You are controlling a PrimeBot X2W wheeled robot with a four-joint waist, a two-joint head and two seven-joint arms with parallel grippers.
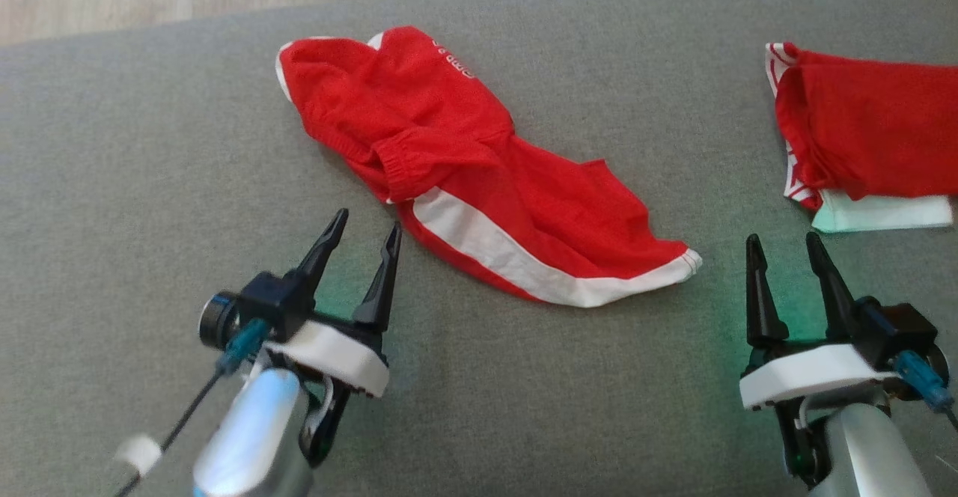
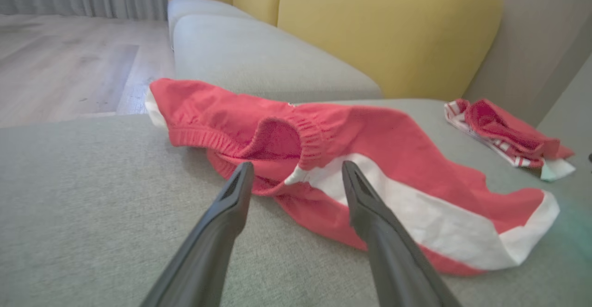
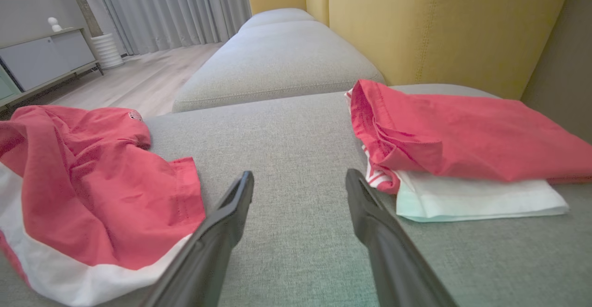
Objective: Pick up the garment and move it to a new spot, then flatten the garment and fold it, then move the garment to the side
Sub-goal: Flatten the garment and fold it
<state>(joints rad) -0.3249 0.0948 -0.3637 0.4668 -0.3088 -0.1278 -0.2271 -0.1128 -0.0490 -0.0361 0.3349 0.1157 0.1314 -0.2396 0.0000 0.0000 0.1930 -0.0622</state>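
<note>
Two robot grippers are poised over a grey sofa cushion (image 1: pixel 150 145), both spread wide and holding nothing. The left gripper (image 1: pixel 367 222) is just beside the near edge of a crumpled red garment (image 1: pixel 479 183) with a white stripe. The right gripper (image 1: pixel 782 238) is near the garment's striped hem. Farther off to the garment's right lies a folded red and white pile (image 1: pixel 868 138).
</note>
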